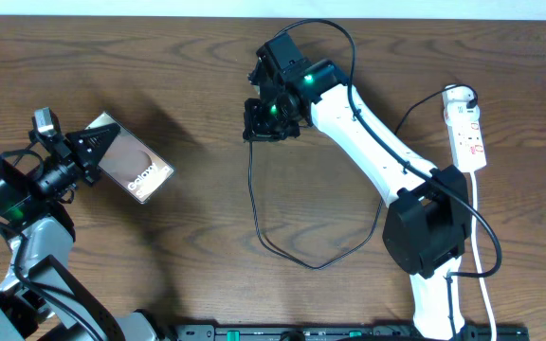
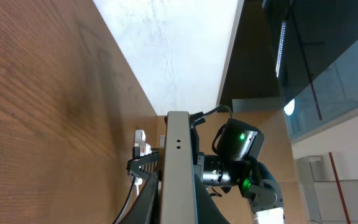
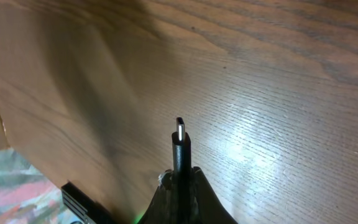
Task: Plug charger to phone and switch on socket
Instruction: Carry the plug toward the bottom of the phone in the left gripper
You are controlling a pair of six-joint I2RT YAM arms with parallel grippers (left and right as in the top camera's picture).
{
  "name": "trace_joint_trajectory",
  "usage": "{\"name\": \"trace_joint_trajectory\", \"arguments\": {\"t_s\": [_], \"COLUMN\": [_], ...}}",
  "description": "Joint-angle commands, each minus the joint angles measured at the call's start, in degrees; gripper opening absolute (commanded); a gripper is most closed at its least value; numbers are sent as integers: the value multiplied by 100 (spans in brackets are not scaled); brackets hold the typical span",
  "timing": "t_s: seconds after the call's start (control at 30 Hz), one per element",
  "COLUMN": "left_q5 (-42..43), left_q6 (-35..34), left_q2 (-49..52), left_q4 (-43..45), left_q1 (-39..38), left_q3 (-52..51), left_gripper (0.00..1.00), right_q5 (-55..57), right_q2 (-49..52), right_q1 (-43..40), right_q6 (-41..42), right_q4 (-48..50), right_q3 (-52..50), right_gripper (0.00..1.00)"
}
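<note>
My left gripper (image 1: 91,150) is shut on the phone (image 1: 138,163), a flat smartphone with a dark brownish screen and white "Galaxy" text, held tilted above the table's left side. In the left wrist view the phone's silvery edge (image 2: 178,168) runs between the fingers. My right gripper (image 1: 254,128) is shut on the charger (image 1: 254,204), whose thin black cable hangs down and loops over the table. In the right wrist view the slim black connector tip (image 3: 180,140) sticks out from the closed fingers (image 3: 180,177), above the wood. The socket (image 1: 466,131), a white power strip with red marks, lies at the right.
The power strip's white cord (image 1: 477,227) runs down the right side toward the front edge. The right arm's black elbow joint is at lower right. A black rail (image 1: 349,332) lies along the front edge. The table is brown wood (image 1: 207,265).
</note>
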Motion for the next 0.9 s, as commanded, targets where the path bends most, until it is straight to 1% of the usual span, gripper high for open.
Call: {"name": "trace_joint_trajectory", "arguments": {"t_s": [0.0, 0.2, 0.4, 0.53, 0.63, 0.67, 0.7, 0.77, 0.87], "left_q5": [173, 173, 173, 173, 173, 173, 173, 173, 168], "left_q6": [81, 81, 81, 101, 101, 101, 103, 136, 146], "left_q2": [-31, -31, -31, -31, -31, -31, -31, -31, -31], "left_q4": [37, 37, 37, 37, 37, 39, 39, 39, 42], "left_q1": [20, 20, 20, 20, 20, 20, 20, 20, 20], "left_q3": [9, 9, 9, 9, 9, 9, 9, 9, 9], "left_gripper": [7, 7, 7, 7, 8, 8, 7, 7, 7], "right_q5": [-243, -608, -1331, -1884, -2354, -2782, -3014, -3464, -4009], "right_q2": [11, 11, 11, 11, 11, 11, 11, 13, 13], "right_q1": [46, 59, 59, 55, 61, 59, 59, 52, 35], "right_q6": [-278, -365, -514, -776, -1174, -1502, -1628, -1801, -1840], "right_q4": [59, 330, 857, 1141, 1305, 1456, 1519, 1744, 2218], "right_q3": [22, -149, -505, -713, -846, -988, -1060, -1255, -1582], "right_gripper": [1, 1, 1, 1, 1, 1, 1, 1, 1]}}
